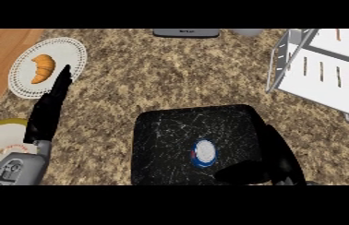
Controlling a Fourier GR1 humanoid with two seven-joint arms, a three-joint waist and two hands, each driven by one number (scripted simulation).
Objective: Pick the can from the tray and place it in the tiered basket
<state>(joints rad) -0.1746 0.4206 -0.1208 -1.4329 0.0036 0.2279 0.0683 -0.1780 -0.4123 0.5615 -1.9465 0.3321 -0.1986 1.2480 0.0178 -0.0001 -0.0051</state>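
While the can [204, 153] stands upright on the black tray [170, 127], its blue-and-white top facing up, the right hand [262, 169] sits just beside it at the tray's near right corner — the can lies a little to that hand's left and slightly farther from the robot; seen from above, its long axis is vertical, so only the round lid shows. That hand is plainly the nearer one; its dark fingers appear partly curled toward the can, thumb side reaching in under it, yet I cannot tell whether they touch it, black on black as they are; nothing looks enclosed, so I would judge the grasp not yet made. The left hand [49, 109] is well apart on the other side, fingers straight and pointing away from the robot, their tips over the rim of a white plate [68, 49] bearing a croissant [42, 68]; it seems to be resting. The tiered basket [313, 67] — a white wire-framed thing — stands at the far right of the speckled surface [150, 72], beyond the tray; once the can is held, I reckon the carry will run forward and rightward to it.
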